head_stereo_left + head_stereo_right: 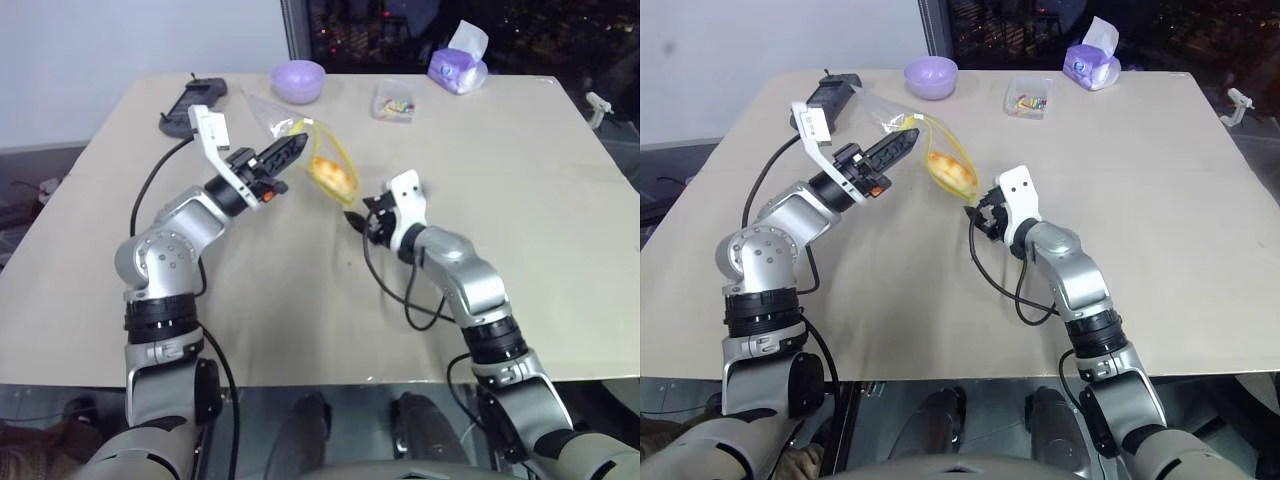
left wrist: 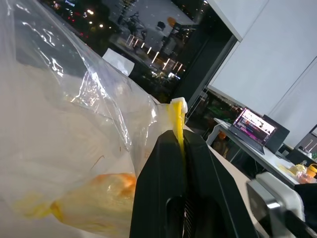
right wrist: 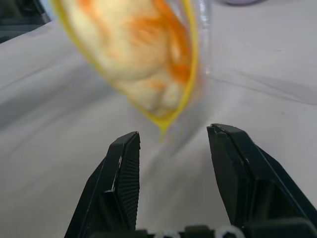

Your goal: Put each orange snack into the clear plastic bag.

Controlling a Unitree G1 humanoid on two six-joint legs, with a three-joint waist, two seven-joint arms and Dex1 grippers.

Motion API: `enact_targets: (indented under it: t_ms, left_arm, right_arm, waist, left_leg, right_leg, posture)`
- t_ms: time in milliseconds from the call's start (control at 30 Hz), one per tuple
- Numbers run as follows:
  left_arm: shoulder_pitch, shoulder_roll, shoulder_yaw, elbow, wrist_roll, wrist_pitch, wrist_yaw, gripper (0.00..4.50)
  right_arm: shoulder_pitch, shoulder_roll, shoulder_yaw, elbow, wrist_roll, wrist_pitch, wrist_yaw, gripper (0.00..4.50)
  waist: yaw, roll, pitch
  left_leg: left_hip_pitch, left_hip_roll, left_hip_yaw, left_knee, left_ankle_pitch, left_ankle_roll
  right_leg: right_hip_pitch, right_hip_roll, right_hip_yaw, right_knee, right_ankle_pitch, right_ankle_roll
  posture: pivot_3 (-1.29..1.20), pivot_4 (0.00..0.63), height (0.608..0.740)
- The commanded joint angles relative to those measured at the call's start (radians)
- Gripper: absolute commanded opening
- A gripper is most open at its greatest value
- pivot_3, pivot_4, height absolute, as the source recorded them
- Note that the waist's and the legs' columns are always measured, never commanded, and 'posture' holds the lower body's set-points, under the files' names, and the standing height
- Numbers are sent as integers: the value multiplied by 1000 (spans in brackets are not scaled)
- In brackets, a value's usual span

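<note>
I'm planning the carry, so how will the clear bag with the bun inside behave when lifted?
Probably floppy: the clear plastic bag crinkles and sags from the left gripper. Likely bottom-heavy and prone to swing, since the bun hangs low.

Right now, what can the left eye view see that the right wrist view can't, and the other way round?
The left eye view takes in the whole table, with the lilac bowl, the small clear box and the left tool pinching the clear plastic bag by its yellow strip. The right wrist view gets close to the right tool, its two black fingers apart just below the bag. Both show the orange snack inside the hanging bag.
</note>
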Motion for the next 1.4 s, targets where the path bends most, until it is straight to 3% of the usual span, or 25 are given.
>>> enact_targets:
  t_ms: [33,67,100,133,233,267,467,567,700,967,1200,1400]
  left_arm:
    - [-8,2,6,-60,-19,-10,-3,0]
    - [-7,2,7,-62,-19,-10,-2,0]
    - [-7,1,7,-63,-20,-10,-1,0]
    - [-6,1,8,-63,-20,-10,0,0]
    - [-5,-1,8,-67,-20,-9,1,0]
    - [-3,-1,7,-69,-20,-9,1,0]
    - [-3,3,-2,-62,2,-24,-4,0]
    - [-9,9,-10,-44,29,-48,-9,0]
    - [0,41,-76,11,134,-88,-34,0]
    - [9,0,-155,69,210,-57,-10,0]
    - [-3,-19,-219,1,245,-95,-57,0]
    - [-29,9,-293,-44,365,-284,-154,0]
  right_arm:
    - [-36,16,-17,-1,7,-40,-16,2338]
    - [-38,18,-18,2,8,-43,-16,2338]
    - [-40,19,-18,5,9,-44,-16,1841]
    - [-42,20,-19,8,10,-46,-15,1649]
    - [-46,23,-25,14,12,-54,-18,111]
    - [-48,24,-28,15,12,-56,-20,38]
    - [-45,-24,-26,-7,-13,-51,-8,38]
    - [-44,-130,-1,-11,-77,-62,14,38]
    - [-85,-386,53,-3,-207,-109,106,38]
    - [-200,-638,150,-26,-290,-124,362,38]
    - [-284,-728,169,-8,-304,-155,527,38]
    - [-351,-720,124,31,-303,-136,536,38]
  waist:
    - [0,0,0]
    - [0,0,0]
    - [0,0,0]
    - [0,0,0]
    - [0,0,0]
    - [0,0,0]
    - [0,0,0]
    - [6,0,0]
    - [6,1,1]
    - [-5,1,2]
    - [3,1,2]
    - [4,1,2]
  left_leg:
    - [0,0,0,0,0,0]
    - [0,0,0,0,0,0]
    - [0,0,0,0,0,0]
    - [0,0,0,0,0,0]
    - [0,0,0,0,0,0]
    - [0,0,0,0,0,0]
    - [0,0,0,0,0,0]
    - [0,0,0,0,0,0]
    - [-1,-2,0,0,0,0]
    - [-1,0,1,-3,0,0]
    - [-5,0,0,-3,0,0]
    - [-17,-2,-1,0,3,-4]
  right_leg:
    - [0,0,0,0,0,0]
    - [0,0,0,0,0,0]
    - [0,0,0,0,0,0]
    - [0,0,0,0,0,0]
    - [0,0,0,0,0,0]
    - [0,0,0,0,0,0]
    - [0,0,0,0,0,0]
    - [0,0,0,-1,0,0]
    - [0,-2,0,-1,0,0]
    - [-1,-1,0,-4,0,0]
    - [-1,-1,-2,-7,0,0]
    - [-12,-3,-3,-7,1,0]
  posture:
    - [0,150,718]
    - [0,150,718]
    - [0,150,718]
    - [0,150,718]
    - [0,150,718]
    - [0,150,718]
    - [0,150,718]
    - [0,150,718]
    - [0,150,718]
    - [0,150,718]
    - [0,150,718]
    - [0,150,718]
